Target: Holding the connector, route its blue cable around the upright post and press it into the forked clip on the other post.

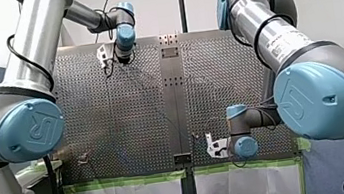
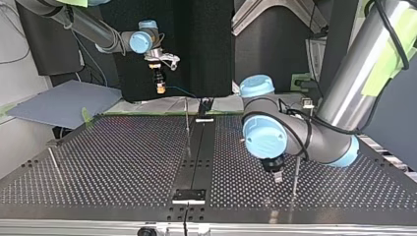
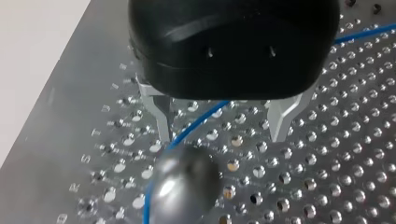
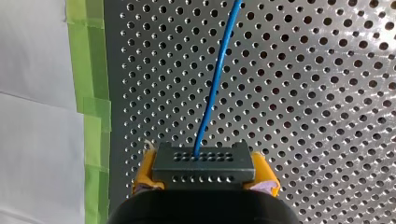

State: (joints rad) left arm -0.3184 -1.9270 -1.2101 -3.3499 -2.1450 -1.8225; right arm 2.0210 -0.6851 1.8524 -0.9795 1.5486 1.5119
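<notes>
Yellow-padded, my right gripper [image 4: 204, 175] clamps the dark perforated rectangular connector [image 4: 204, 162], thin blue cable [image 4: 215, 84] running ahead; my left gripper [image 3: 222, 116] points downward, metal fingers [image 3: 281, 119] apart over the cable.

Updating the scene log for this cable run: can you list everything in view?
connector: 1, black, clamped between yellow pads
cable: 1, blue, runs from connector across table
posts: 3, thin metal, at top view's centre, right and left; clip too small to make out
table: 1, perforated metal
tape: green, table edge
sheet: 1, grey, beyond table at top view's left
left gripper: black, metal fingers open, over cable
right gripper: shut on connector
</notes>
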